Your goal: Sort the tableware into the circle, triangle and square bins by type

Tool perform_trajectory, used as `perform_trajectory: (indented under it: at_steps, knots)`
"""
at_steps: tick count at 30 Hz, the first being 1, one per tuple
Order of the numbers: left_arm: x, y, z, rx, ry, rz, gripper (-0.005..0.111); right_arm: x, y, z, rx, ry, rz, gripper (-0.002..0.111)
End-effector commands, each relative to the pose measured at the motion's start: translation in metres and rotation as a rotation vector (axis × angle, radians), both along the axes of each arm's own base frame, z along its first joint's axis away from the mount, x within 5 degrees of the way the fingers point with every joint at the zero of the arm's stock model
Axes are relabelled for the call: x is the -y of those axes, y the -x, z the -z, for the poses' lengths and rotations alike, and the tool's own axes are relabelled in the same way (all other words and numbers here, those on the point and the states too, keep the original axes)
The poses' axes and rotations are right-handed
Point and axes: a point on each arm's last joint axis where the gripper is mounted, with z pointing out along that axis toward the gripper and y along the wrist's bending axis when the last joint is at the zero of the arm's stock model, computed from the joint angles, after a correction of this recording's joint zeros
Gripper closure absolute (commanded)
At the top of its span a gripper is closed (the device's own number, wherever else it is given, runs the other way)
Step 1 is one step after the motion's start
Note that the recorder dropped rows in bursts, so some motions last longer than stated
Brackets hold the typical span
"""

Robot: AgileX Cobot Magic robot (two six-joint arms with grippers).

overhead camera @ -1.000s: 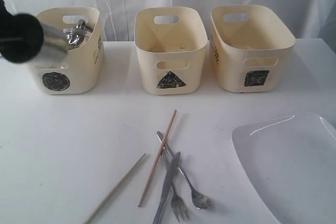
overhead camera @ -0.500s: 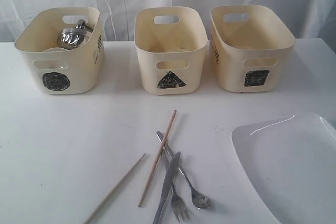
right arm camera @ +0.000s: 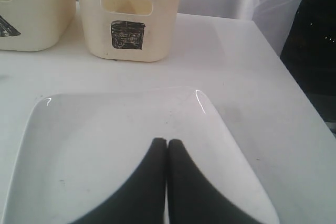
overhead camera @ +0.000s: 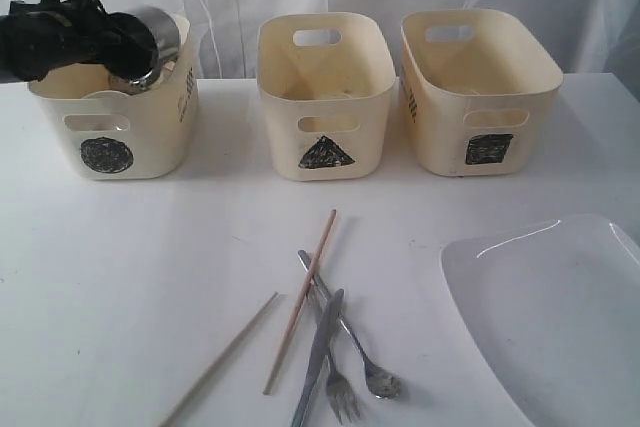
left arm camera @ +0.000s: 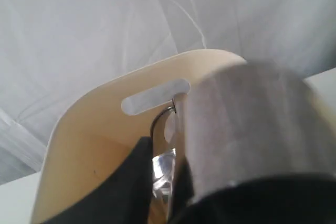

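Observation:
My left gripper (overhead camera: 118,42) is opening on the handle of a steel mug (overhead camera: 153,34), tilted over the circle bin (overhead camera: 110,142). In the left wrist view the mug (left arm camera: 252,124) fills the frame, and its thin handle is being let go by the left gripper (left arm camera: 164,161). More steel (overhead camera: 128,80) shows inside the bin below. Two chopsticks (overhead camera: 300,297) (overhead camera: 222,357), a knife (overhead camera: 318,357), a fork (overhead camera: 338,387) and a spoon (overhead camera: 360,347) lie at the front centre. My right gripper (right arm camera: 167,142) is shut and empty above the white plate (right arm camera: 105,140).
The triangle bin (overhead camera: 325,97) and the square bin (overhead camera: 480,97) stand in a row to the right of the circle bin. The plate (overhead camera: 560,317) fills the front right corner. A white curtain hangs behind the table, whose right edge (right arm camera: 294,87) drops off near the plate.
The left arm with the mug was at the far left, moved almost out of view, and now hangs over the circle bin. Everything else on the table is unmoved.

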Motion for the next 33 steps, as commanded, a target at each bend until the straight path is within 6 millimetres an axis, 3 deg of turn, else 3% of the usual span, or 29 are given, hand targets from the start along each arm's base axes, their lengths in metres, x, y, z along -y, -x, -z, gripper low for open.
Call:
perform_trajectory:
  at_steps: [1,5,8,14,19,22,25,26,33]
  knots:
    - [0.000,0.002,-0.005,-0.032,0.019,-0.003,0.054,0.000,0.000,-0.001,0.012,0.009,-0.003,0.108]
    - [0.001,0.004,-0.001,-0.079,0.015,0.005,0.052,0.000,0.000,-0.001,0.012,0.009,-0.003,0.108]
    - [0.001,0.011,-0.011,-0.118,0.014,0.016,0.052,0.000,0.000,-0.001,0.012,0.009,-0.003,0.108]
    - [-0.008,0.039,-0.066,-0.091,-0.057,0.053,0.053,0.000,0.000,-0.001,0.012,0.009,-0.003,0.108]
    - [-0.020,0.081,-0.116,-0.125,-0.084,0.075,0.054,0.000,0.000,-0.001,0.012,0.009,-0.003,0.108]
    - [-0.029,0.112,-0.132,-0.263,-0.055,0.076,0.069,0.000,0.000,-0.001,0.012,0.009,-0.003,0.108]
    - [-0.044,0.141,-0.137,-0.421,-0.063,0.067,0.101,0.000,0.000,-0.001,0.012,0.009,-0.003,0.108]
    - [-0.051,0.147,-0.137,-0.445,-0.061,0.052,0.106,0.000,0.000,-0.001,0.012,0.009,-0.003,0.108]
    - [-0.108,0.185,-0.118,-0.460,0.199,-0.205,0.107,0.000,0.000,-0.001,0.012,0.009,-0.003,0.108]
